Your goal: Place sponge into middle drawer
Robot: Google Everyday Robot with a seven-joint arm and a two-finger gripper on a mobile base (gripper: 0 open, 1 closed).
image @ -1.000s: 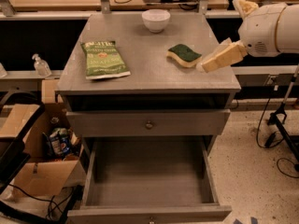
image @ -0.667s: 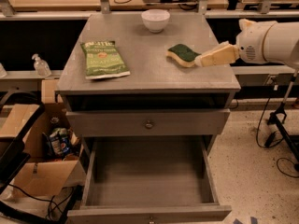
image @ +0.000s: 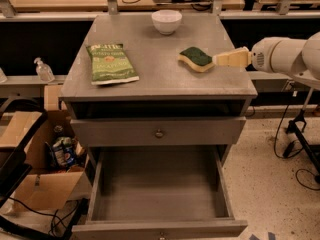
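Chip bag point(image: 111, 63) sits by the left edge of the cabinet top point(image: 160, 81) and the white bowl point(image: 166, 20) at the back edge, both out of your way. Sponge point(image: 196, 58) lies green face up near the right edge. Gripper point(image: 218, 60) reaches in level from the right, tip at the sponge; can't tell if it's open or closed. Risk: that side-on approach shoves the sponge left instead of gripping it. Middle drawer point(image: 160, 191) is open below; release early and you miss it.
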